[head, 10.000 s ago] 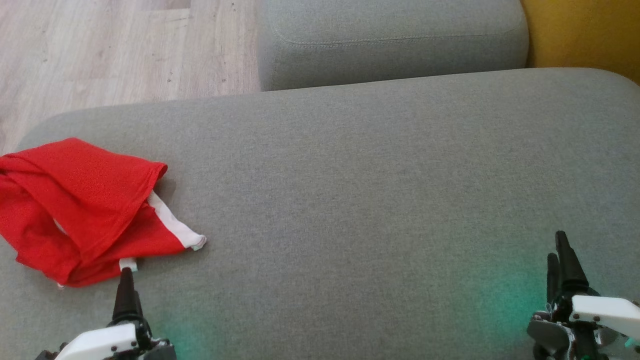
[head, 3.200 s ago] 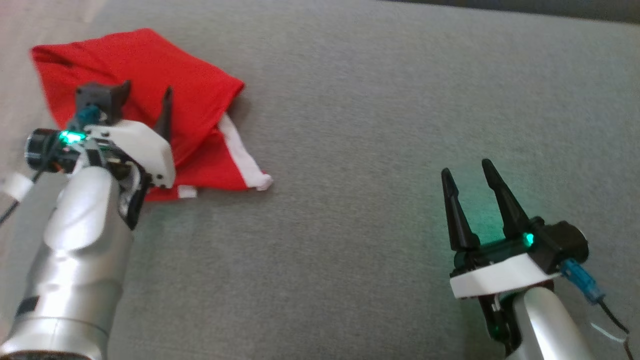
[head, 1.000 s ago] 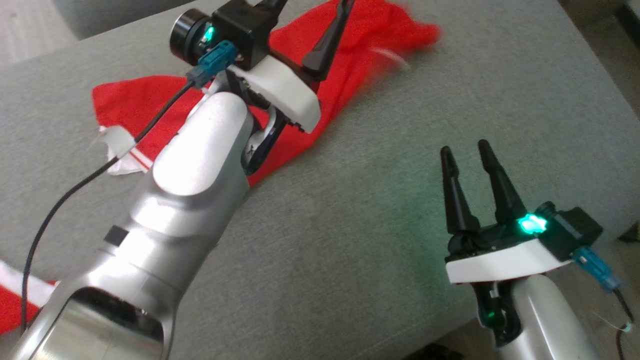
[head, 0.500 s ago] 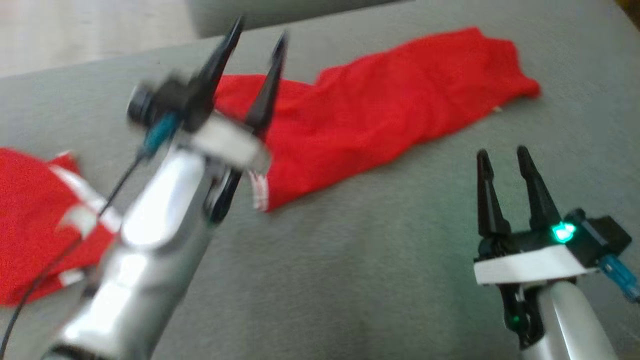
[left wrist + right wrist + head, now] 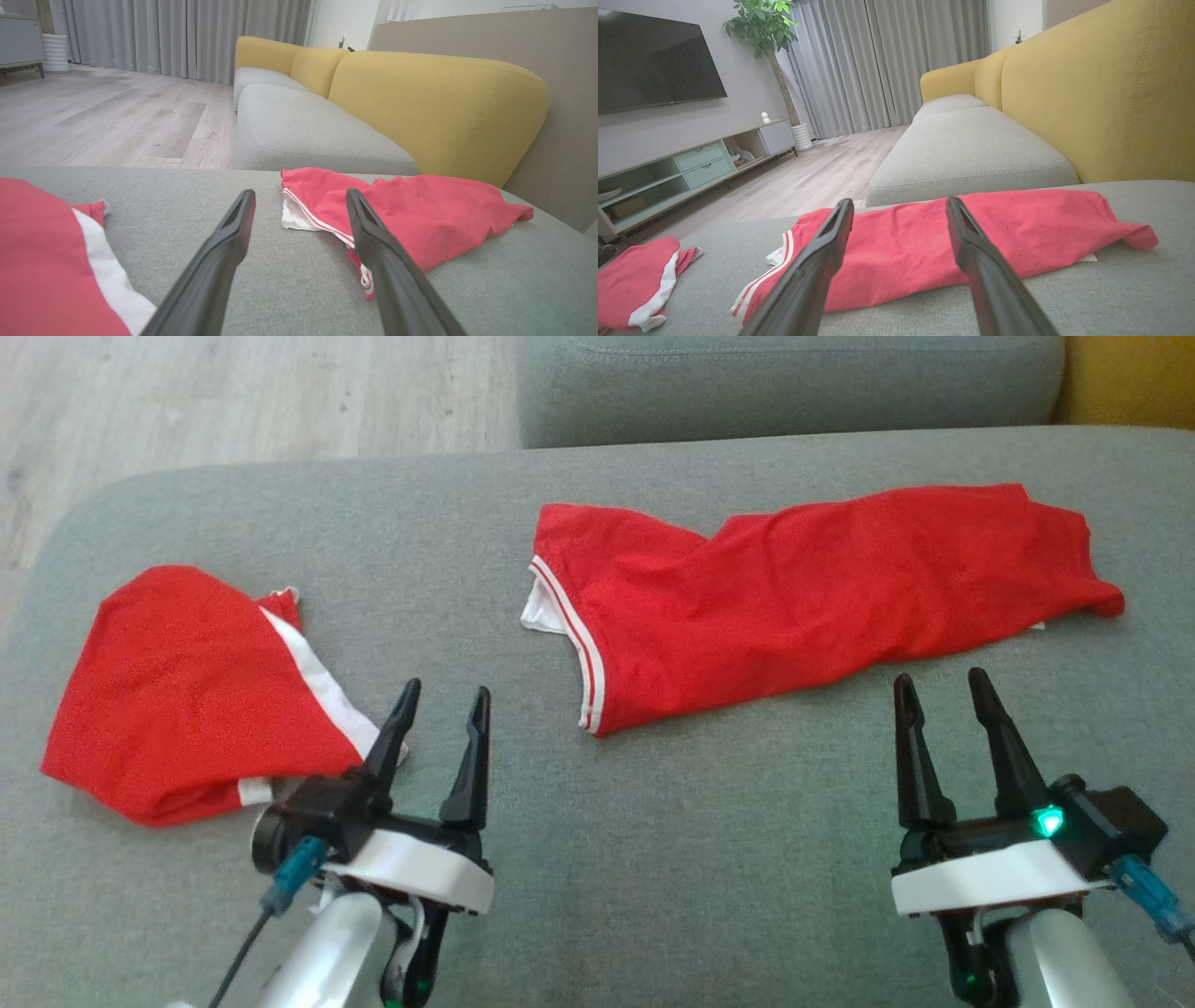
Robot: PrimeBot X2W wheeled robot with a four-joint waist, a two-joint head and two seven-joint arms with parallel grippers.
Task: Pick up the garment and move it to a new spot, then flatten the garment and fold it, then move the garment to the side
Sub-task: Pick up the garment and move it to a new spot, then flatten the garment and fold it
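The garment (image 5: 803, 588), red with white stripes along its left hem, lies stretched out and wrinkled across the right half of the grey cushion (image 5: 653, 859). It also appears in the left wrist view (image 5: 420, 210) and the right wrist view (image 5: 1027, 224). My left gripper (image 5: 445, 691) is open and holds nothing, near the cushion's front, short of the garment's left end. My right gripper (image 5: 939, 678) is open and holds nothing, just in front of the garment's right part. Both wrist views show wide-apart fingers: left gripper (image 5: 300, 193), right gripper (image 5: 899, 202).
A second red piece with a white band (image 5: 177, 691) lies bunched at the cushion's left, beside my left gripper. Another grey cushion (image 5: 794, 373) sits behind, with a yellow backrest (image 5: 434, 107) to the right. Wooden floor (image 5: 233, 401) lies beyond the left edge.
The head camera has shifted. My left arm has drawn back from the garment's left end to the cushion's front. The garment lies flat, held by neither gripper. The right gripper stays open.
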